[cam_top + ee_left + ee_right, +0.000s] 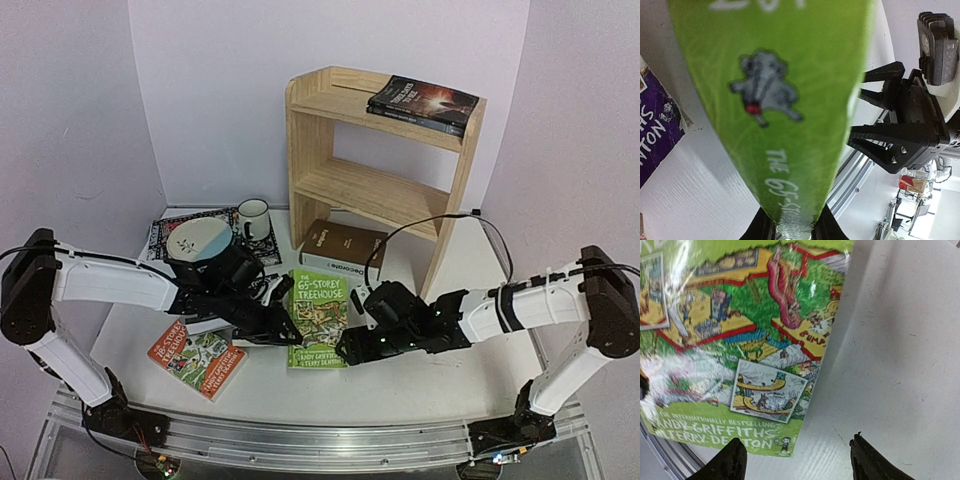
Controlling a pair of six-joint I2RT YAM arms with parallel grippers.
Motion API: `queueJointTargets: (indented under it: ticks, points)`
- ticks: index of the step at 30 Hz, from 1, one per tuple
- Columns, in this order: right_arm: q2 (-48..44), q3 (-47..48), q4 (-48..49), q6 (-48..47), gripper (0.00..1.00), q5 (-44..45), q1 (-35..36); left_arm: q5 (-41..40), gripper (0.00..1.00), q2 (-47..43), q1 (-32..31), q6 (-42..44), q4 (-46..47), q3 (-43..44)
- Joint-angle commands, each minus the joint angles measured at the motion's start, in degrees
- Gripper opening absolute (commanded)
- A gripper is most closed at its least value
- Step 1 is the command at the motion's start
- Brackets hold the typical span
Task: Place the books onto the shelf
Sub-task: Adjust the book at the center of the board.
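The pale pine shelf stands at the back with two dark books lying on its top board. A green Treehouse book lies in the middle of the table. My left gripper is shut on its left edge, and the green spine runs out from between the fingers. My right gripper is open at the book's near right corner, which lies between the fingertips without touching them. The brown-and-white book lies in the bottom space of the shelf. An orange book lies at the near left.
A patterned mat with a plate and a mug sits at the back left. More books lie partly hidden under my left arm; a dark purple cover shows beside the green one. The right arm's cable loops before the shelf.
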Motion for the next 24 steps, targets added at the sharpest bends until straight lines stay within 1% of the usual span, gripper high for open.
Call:
queueJointTargets:
  ticks: [1,5,11,15,20,22,24]
  points:
    - [2.40,-3.07,10.01,10.90,0.64,-3.03,-1.58,1.61,0.00,0.96,1.34,-1.71,5.03,-0.72]
    - [6.73,-3.73,15.83,14.54,0.58,-6.88,-3.38,3.40,0.00,2.64,2.49,-2.47,5.11,-1.58]
    - [13.45,-3.60,21.64,17.69,0.49,-11.12,-4.10,6.42,0.00,5.26,3.18,-3.39,5.45,-1.64]
    - [15.36,-3.76,23.92,18.36,0.46,-12.36,-4.11,6.58,0.01,5.81,3.64,-3.28,5.78,-1.82]
    - [16.67,-3.32,24.77,18.30,0.39,-13.92,-4.10,7.07,0.13,5.33,4.70,-4.07,9.13,-3.40]
    - [17.00,-3.12,24.89,18.17,0.33,-14.19,-4.04,7.48,0.17,5.03,5.01,-5.05,11.34,-4.29]
    - [17.05,-3.09,24.85,18.15,0.32,-14.29,-4.05,7.68,0.20,5.05,5.13,-5.83,13.42,-4.80]
